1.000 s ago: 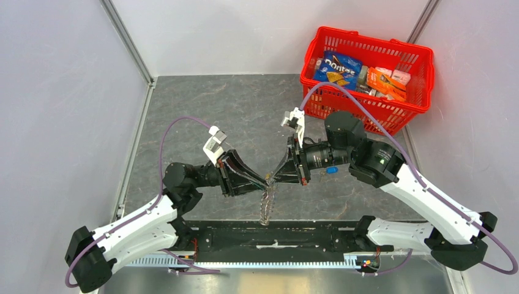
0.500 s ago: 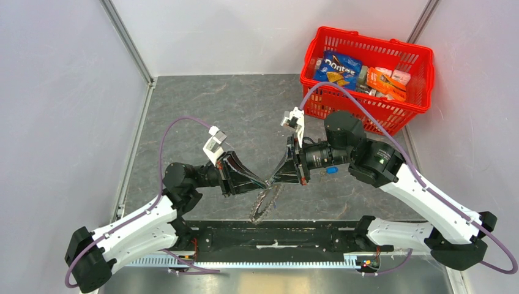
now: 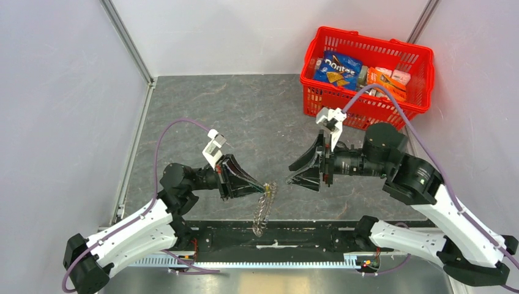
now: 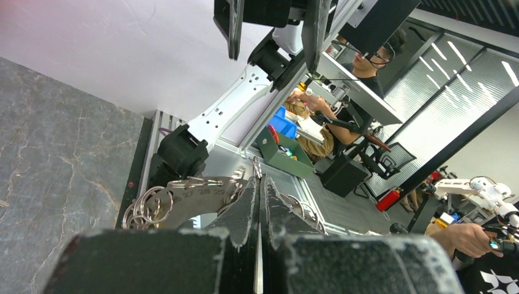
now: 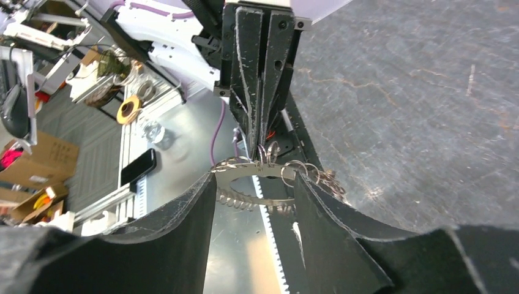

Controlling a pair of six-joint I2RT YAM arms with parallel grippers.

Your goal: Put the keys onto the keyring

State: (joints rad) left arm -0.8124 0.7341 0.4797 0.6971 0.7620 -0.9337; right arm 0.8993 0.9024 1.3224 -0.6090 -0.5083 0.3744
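Black framing [image 3: 306, 236] runs along the near table edge and carries both arm bases. The lower end of the keyring [image 3: 262, 211] dangles just above that strip. The keyring hangs limp from the left gripper [image 3: 265, 185], whose fingers [image 4: 245, 214] are pressed flat together on its upper rim. In the left wrist view the keyring [image 4: 183, 199] shows as a numbered metal band with small wire loops, just behind the fingertips.

Facing it, the right gripper [image 3: 289, 175] stands apart across a narrow gap, its jaws about half open and holding nothing. In the right wrist view the keyring [image 5: 257, 177] is framed between that gripper's own dark fingers [image 5: 183, 245].

Beyond both grippers a broad stretch of grey stone-patterned table [image 3: 245, 110] reaches to the back wall, bounded on the left by a metal rail [image 3: 136, 141]. At the far right a red basket [image 3: 312, 95] of snack packs [image 3: 339, 67] sits close behind the right wrist, its near wall just beside the wrist camera mount.
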